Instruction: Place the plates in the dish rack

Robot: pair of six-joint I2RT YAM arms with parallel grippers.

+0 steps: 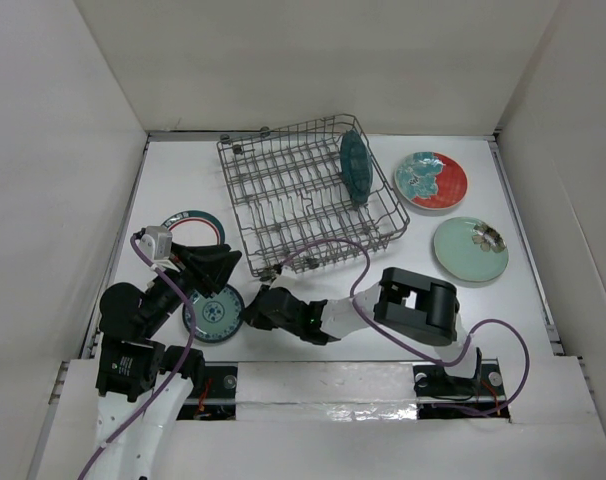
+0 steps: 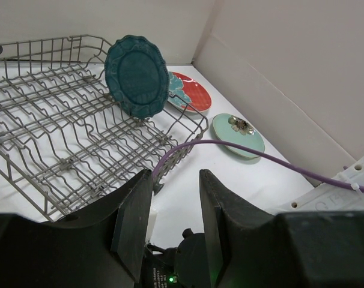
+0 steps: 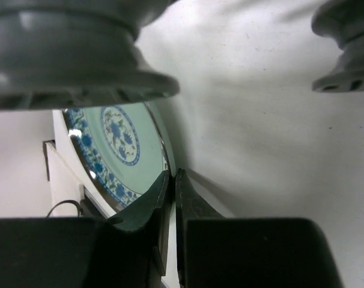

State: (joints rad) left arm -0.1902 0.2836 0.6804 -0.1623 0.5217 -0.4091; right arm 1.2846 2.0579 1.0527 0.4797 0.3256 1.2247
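The small patterned plate [image 1: 211, 316] sits on the tabletop [image 1: 518, 300] at about 7 o'clock from the dish rack [image 1: 283, 190], close to the arm bases. The right gripper [image 3: 172, 174] reaches it from the 3 o'clock side. Its fingers are pinched almost together, with the plate's rim caught between their tips. The left gripper [image 2: 175, 180] hangs at the plate's 12 o'clock with its fingers spread and nothing between them.

The plate is glazed ceramic, so I judge it stiff, brittle and slick. It looks light enough for one arm, but it will likely chip if knocked against the wire. A pinch on the thin rim is the only hold a flat-lying plate offers. Such a narrow bite may let the plate swing about the fingertips, so it should go as deep as the rim allows and the lift should be slow.

The dark teal scalloped plate [image 1: 354, 165] stands on edge among the tines at the rack's 3 o'clock end. Further out at 3 o'clock the red and teal plate [image 1: 433, 180] lies flat, with the pale mint plate [image 1: 470, 250] at 4 o'clock. The white banded plate [image 1: 188, 217] lies at 9 o'clock, partly hidden by the left arm. A purple cable [image 1: 313, 250] loops across the rack's near corner and could snag a carried plate.
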